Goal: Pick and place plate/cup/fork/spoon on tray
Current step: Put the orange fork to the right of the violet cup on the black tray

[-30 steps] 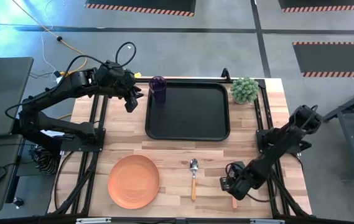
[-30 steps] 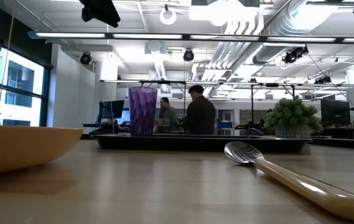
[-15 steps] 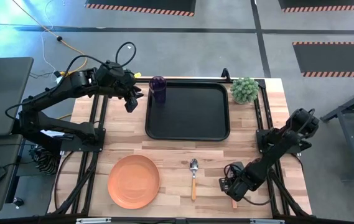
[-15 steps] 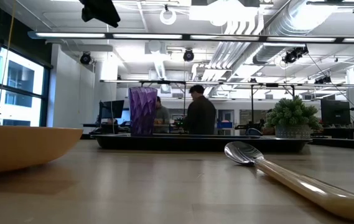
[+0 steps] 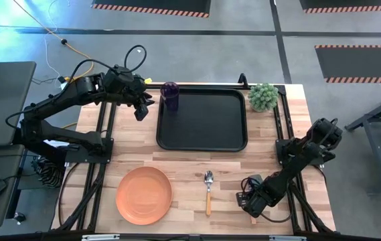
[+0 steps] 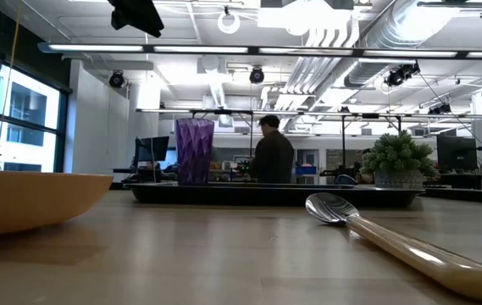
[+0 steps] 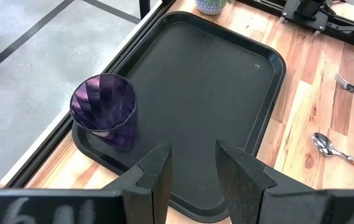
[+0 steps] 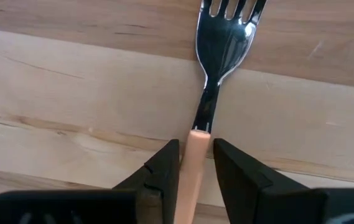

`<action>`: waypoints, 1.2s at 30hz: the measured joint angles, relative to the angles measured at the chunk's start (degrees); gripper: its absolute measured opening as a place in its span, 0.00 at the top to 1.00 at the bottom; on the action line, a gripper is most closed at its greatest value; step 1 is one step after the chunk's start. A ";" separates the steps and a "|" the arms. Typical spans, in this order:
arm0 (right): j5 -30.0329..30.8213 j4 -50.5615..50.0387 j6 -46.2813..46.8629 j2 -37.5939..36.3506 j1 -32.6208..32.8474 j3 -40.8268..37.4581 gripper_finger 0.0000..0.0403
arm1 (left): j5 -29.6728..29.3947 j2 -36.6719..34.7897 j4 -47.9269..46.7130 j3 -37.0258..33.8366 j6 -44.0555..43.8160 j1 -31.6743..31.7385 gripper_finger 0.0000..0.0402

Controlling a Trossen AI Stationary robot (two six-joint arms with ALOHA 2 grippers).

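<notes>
one fork, light, stiff, slippery: handle straddled by right jaws, narrow, grip unclear; left jaws narrow, empty, by cup.

1. One tray, black, on the desk.
2. One purple cup, standing in the tray's corner.
3. One orange plate.
4. One spoon with an orange handle.
5. One fork, between the fingers of the right end effector.
6. One small green potted plant.
7. Two robot arms, so two end effectors; the left end effector is near the cup.
8. One person in the room behind.
</notes>
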 joint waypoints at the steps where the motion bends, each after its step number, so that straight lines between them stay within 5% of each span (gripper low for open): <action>1: -0.04 -0.01 0.02 0.01 0.00 -0.04 0.81 | -0.01 0.00 0.00 0.00 -0.01 0.00 0.72; 7: -0.03 -0.02 0.16 -0.01 0.00 -0.06 0.96 | -0.14 0.00 0.00 0.00 -0.01 0.00 0.72; 21: 1.60 -5.74 1.42 -3.76 -1.50 3.49 0.97 | -0.14 0.00 0.00 0.00 -0.11 -0.04 0.72; 36: 12.80 -15.88 -6.83 -3.90 -11.01 15.83 0.97 | -0.12 0.00 0.00 0.00 0.03 -0.04 0.72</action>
